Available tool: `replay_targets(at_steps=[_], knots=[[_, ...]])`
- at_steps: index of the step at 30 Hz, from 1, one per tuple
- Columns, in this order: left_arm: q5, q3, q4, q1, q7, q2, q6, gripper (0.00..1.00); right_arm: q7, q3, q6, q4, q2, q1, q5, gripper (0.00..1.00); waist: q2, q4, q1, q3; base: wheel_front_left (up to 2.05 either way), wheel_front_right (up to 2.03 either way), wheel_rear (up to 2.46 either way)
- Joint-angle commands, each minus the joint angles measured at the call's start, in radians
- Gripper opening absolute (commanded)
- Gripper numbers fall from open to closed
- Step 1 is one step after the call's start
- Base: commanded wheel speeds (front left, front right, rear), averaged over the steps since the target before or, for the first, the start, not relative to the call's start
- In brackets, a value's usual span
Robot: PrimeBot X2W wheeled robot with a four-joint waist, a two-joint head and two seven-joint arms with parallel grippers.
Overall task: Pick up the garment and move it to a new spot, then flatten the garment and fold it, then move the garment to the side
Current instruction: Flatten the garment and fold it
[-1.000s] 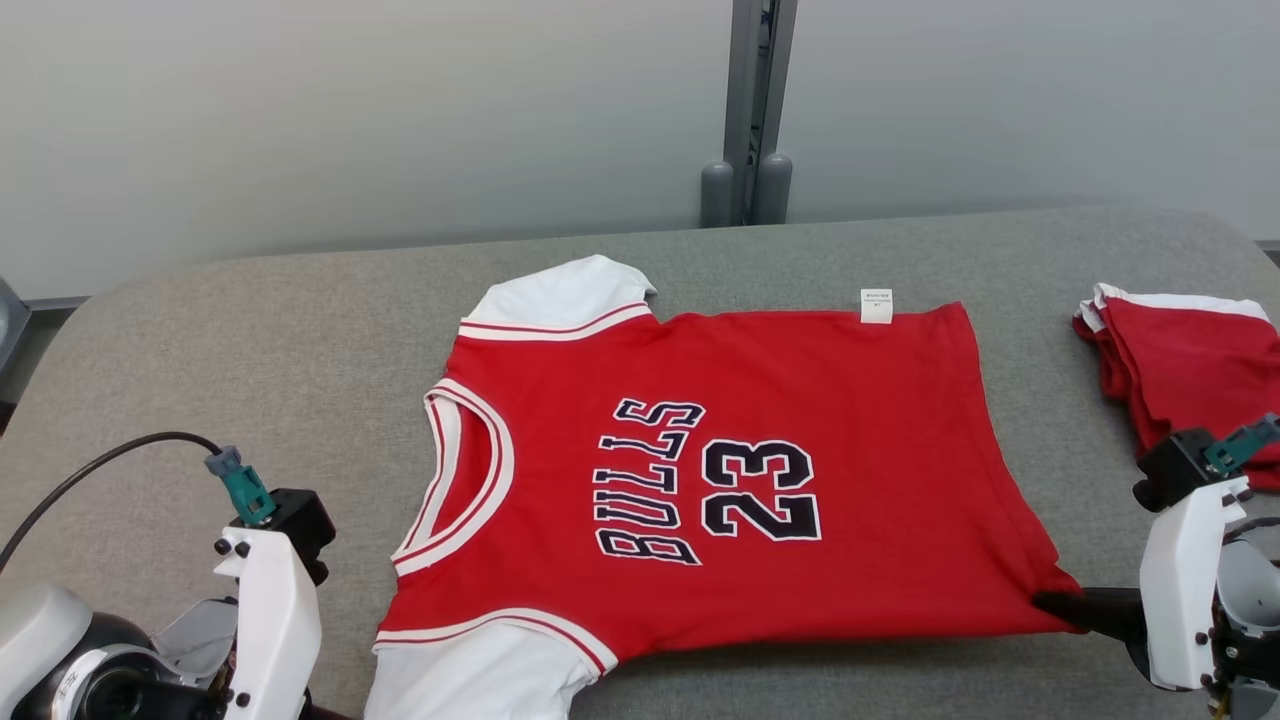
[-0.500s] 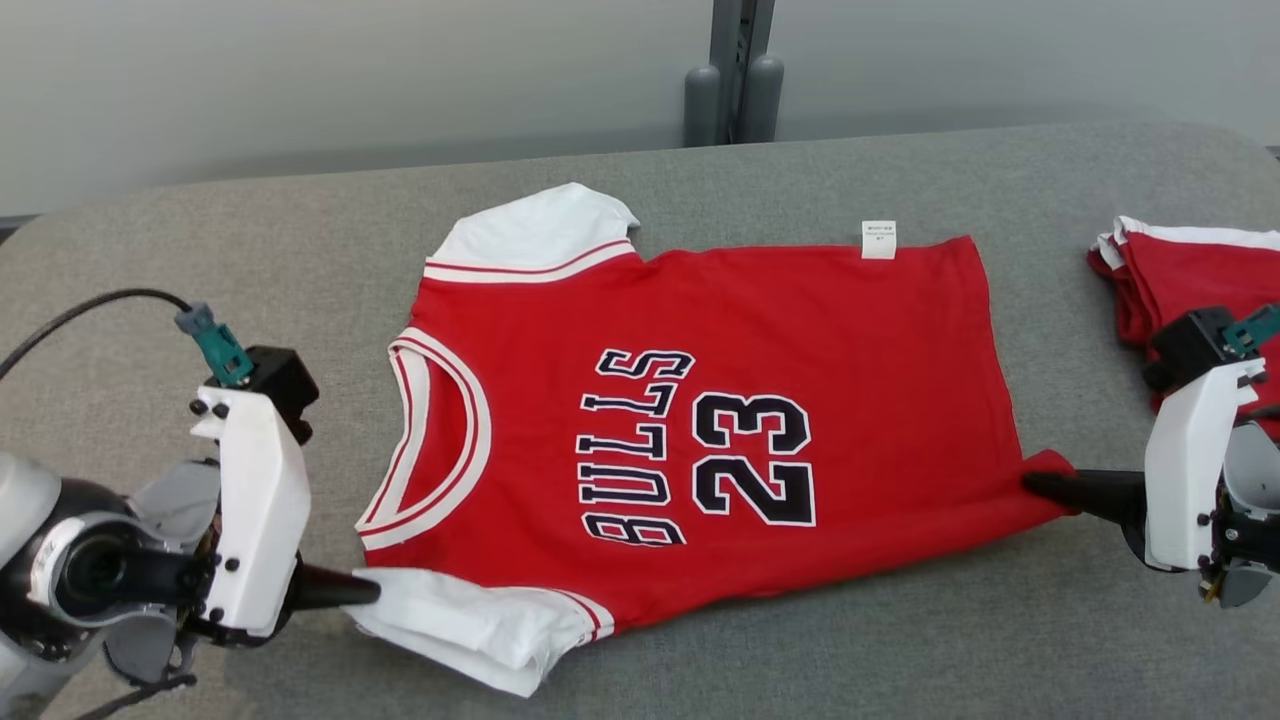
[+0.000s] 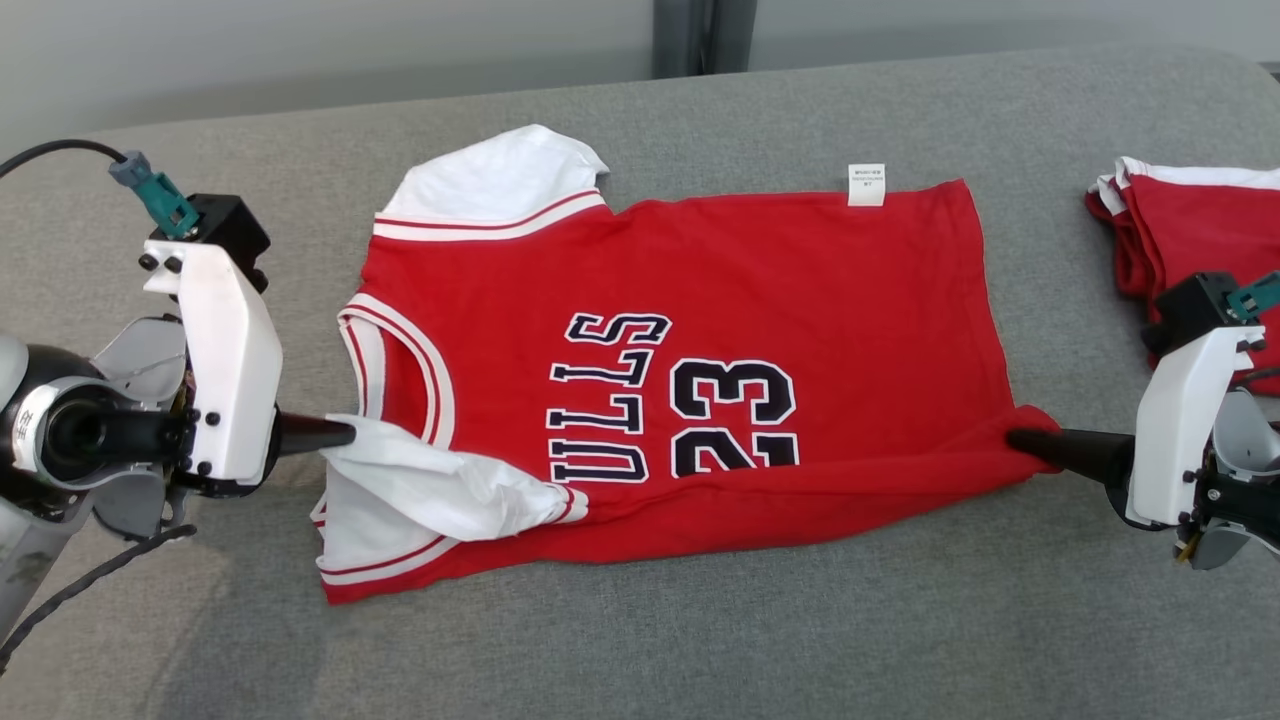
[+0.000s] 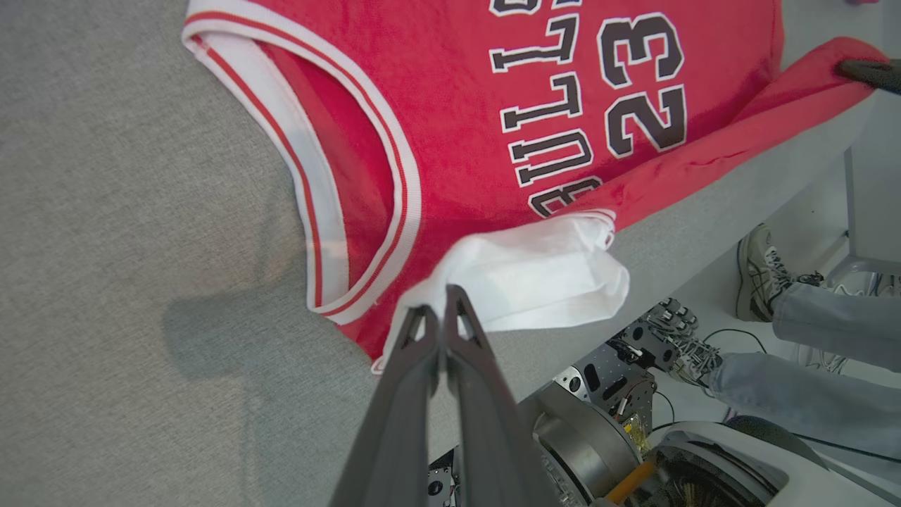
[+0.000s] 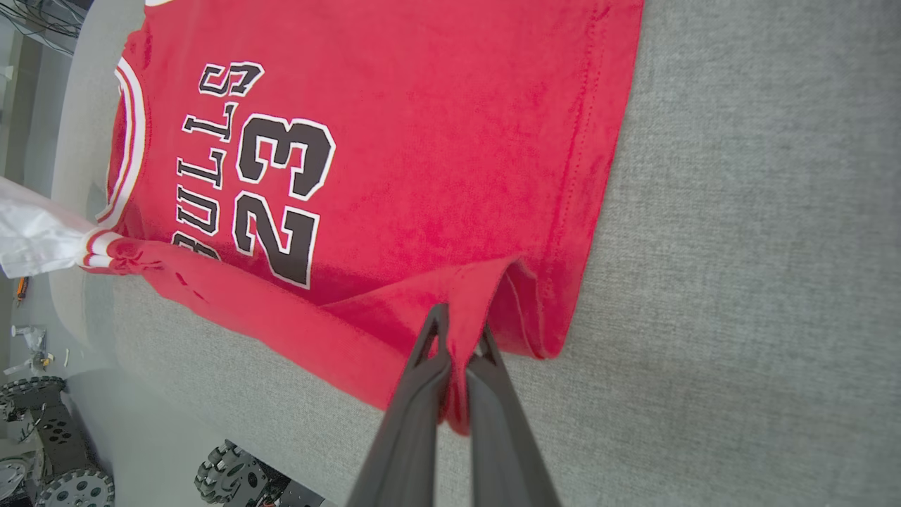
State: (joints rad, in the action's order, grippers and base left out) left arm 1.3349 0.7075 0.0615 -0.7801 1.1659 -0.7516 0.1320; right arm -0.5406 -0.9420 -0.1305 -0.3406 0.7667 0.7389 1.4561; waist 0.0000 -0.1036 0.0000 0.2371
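The garment [image 3: 720,280] is a red jersey with white sleeves and "BULLS 23" in dark letters, spread across the grey table [image 3: 700,640]. Its near long edge is raised and folding over onto the lettering. My left gripper [image 3: 345,435] is shut on the near white sleeve [image 3: 440,490], seen pinched between the fingers in the left wrist view [image 4: 440,310]. My right gripper [image 3: 1015,440] is shut on the near hem corner, the red cloth [image 5: 461,317] clamped between its fingers. The far sleeve [image 3: 500,180] lies flat.
A stack of folded red and white garments [image 3: 1190,230] lies at the table's right end, just behind my right wrist. Below the table edge, the left wrist view shows a person's shoe [image 4: 760,271] and legs, plus the robot's base.
Both grippers have lifted the near edge of the jersey and carried it away from me over the lettering, hiding the "B". The head camera has tilted down, shifting the whole picture.
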Motion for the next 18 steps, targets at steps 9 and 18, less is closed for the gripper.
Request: replay_targets(at_steps=[9, 18], knots=[[-0.076, 0.025, 0.116, -0.094, -0.027, 0.051, -0.046, 0.0, 0.019, 0.023, 0.0, -0.027, -0.036, 0.012, -0.004, 0.0, 0.0, -0.028, 0.0, 0.041, 0.0, 0.0, 0.0], [-0.12, 0.036, 0.224, -0.142, -0.075, 0.094, -0.089, 0.0, 0.004, 0.024, 0.0, -0.073, -0.079, 0.041, -0.031, 0.0, 0.0, -0.038, 0.0, 0.067, 0.0, 0.0, 0.0]])
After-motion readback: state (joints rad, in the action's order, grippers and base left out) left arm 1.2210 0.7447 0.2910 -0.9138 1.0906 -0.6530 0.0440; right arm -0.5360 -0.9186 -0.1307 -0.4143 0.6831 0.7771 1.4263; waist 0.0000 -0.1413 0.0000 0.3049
